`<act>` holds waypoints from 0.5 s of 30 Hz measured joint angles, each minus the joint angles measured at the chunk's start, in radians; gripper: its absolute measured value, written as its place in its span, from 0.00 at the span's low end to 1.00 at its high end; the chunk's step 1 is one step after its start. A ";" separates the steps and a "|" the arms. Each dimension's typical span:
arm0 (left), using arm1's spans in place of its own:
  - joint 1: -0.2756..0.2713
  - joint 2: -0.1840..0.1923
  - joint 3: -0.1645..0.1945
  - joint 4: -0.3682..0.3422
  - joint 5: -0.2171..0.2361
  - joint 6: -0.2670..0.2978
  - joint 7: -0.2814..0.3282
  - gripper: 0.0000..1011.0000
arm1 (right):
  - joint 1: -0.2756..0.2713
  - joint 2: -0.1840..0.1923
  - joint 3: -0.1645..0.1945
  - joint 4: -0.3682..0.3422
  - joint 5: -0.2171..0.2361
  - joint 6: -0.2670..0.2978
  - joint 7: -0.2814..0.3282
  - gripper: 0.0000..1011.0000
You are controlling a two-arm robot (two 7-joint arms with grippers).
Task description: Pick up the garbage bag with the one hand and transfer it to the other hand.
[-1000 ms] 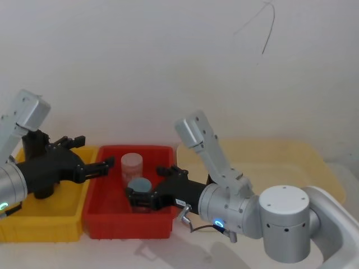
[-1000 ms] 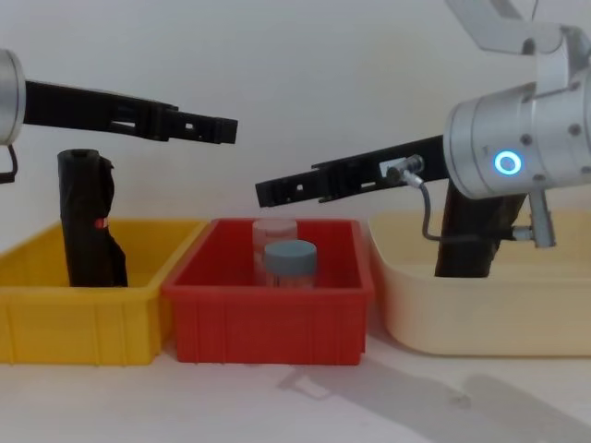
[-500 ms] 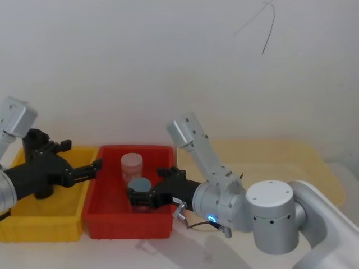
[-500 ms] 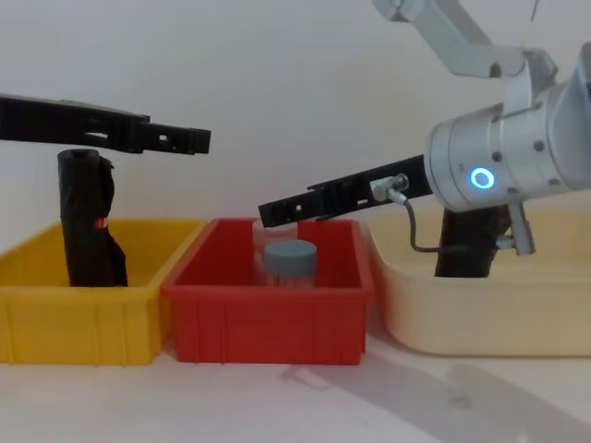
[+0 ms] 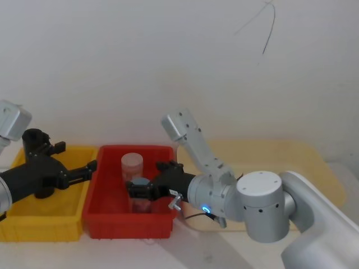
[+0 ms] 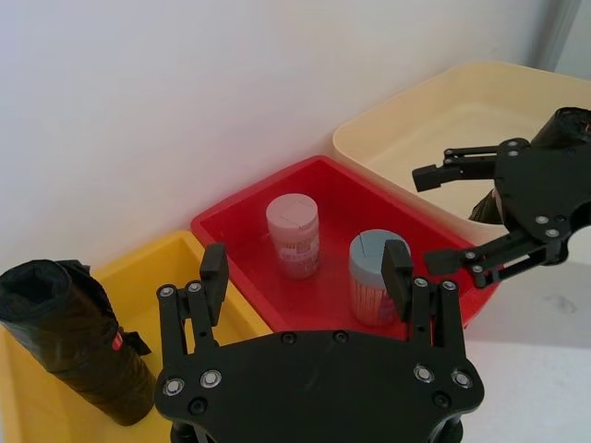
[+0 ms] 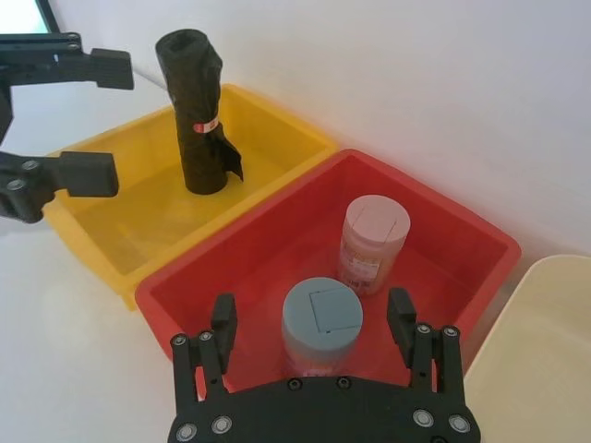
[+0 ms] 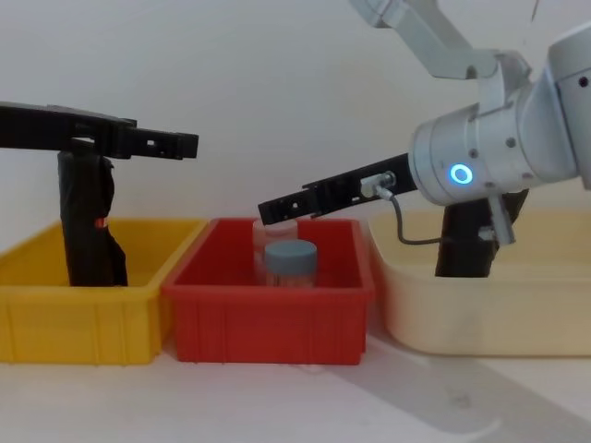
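Fingers spread and empty, the left gripper hovers beside the red-marked roll in the yellow bin and might grab that by mistake; the plain garbage bag stands in the cream tub behind the right gripper, likewise open over the red bin.

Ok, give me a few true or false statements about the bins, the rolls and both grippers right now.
1. The red bin holds a pink-lidded jar and a blue-lidded jar. True.
2. The marked roll lies flat in the yellow bin. False: it stands upright.
3. The right gripper grips the blue-lidded jar. False: it hangs open above it, holding nothing.
4. The left gripper is open. True.
5. The garbage bag stands in the cream tub. True.
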 joint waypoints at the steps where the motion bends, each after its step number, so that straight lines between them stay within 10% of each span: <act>1: 0.001 0.000 -0.001 0.000 0.000 0.000 0.001 0.99 | 0.003 -0.003 -0.001 0.005 -0.001 -0.001 0.001 0.99; 15: 0.007 0.002 -0.005 -0.002 0.001 -0.002 0.005 0.99 | 0.052 -0.054 -0.015 0.102 -0.020 -0.010 0.018 0.99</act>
